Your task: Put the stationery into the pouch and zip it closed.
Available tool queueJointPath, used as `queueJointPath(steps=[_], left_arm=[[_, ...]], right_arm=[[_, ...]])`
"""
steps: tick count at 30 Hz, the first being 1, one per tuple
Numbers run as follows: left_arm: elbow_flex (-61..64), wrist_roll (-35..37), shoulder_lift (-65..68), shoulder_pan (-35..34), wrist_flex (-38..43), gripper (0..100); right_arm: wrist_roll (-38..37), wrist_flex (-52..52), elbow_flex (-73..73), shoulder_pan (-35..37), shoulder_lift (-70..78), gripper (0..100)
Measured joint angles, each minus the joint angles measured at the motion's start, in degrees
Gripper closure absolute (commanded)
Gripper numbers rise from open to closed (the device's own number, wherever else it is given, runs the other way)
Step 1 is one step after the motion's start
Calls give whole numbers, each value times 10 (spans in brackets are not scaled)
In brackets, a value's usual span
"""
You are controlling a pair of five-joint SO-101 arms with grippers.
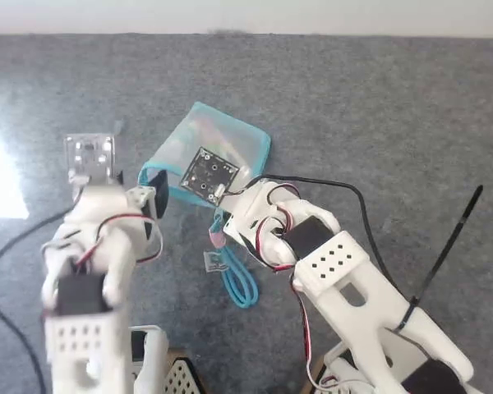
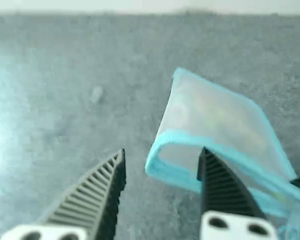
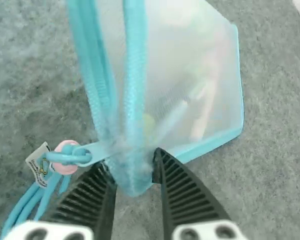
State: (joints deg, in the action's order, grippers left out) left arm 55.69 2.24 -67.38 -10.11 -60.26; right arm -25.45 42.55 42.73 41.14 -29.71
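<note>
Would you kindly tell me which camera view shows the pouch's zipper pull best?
The right wrist view: the zipper pull, with its pink bead, sits close and unobstructed beside the right gripper, which pinches the pouch. The high view shows it small, beside the arm. The left wrist view shows the pouch's opposite end.

pouch [image 1: 218, 139]: translucent, turquoise trim, on grey counter [image 1: 394, 98] | stationery [image 3: 192, 107]: pale items inside, seen blurred through the wall | zipper pull [image 3: 65, 154]: at one end, pink bead, turquoise cord loop [image 1: 240, 286]
</note>
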Motion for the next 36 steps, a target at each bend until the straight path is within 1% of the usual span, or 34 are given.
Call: queueJointPath(steps=[4, 7, 11, 15, 17, 20, 22, 24, 26, 29, 31, 34, 36], left_arm=[[-69, -40, -86, -5, -99, 773], [-90, -81, -98, -4, -144, 773], [-91, -114, -98, 48, -185, 773], [-75, -118, -71, 108, -184, 773], [-57, -117, -55, 115, -169, 771], [-24, -100, -34, 120, -127, 737], [10, -83, -15, 122, -83, 714], [45, -69, -6, 122, -42, 712], [60, -64, -3, 125, -25, 711], [60, -62, -2, 144, -31, 711], [52, -63, -4, 154, -56, 711], [43, -98, -33, 166, -106, 710], [43, -109, -56, 179, -124, 710]], right_arm=[[25, 35, -22, 0, 0, 992], [54, 69, -55, -11, 0, 992], [86, 114, -120, -36, 0, 992], [98, 164, -173, -40, 1, 992], [107, 182, -188, -40, 1, 992], [120, 189, -195, -40, 1, 992], [122, 190, -195, -40, 1, 992], [125, 190, -195, -40, 1, 992], [125, 190, -195, -40, 1, 992], [127, 190, -195, -40, 1, 992], [127, 190, -195, -40, 1, 992], [127, 190, -195, -40, 1, 992], [127, 190, -195, -40, 1, 992]])
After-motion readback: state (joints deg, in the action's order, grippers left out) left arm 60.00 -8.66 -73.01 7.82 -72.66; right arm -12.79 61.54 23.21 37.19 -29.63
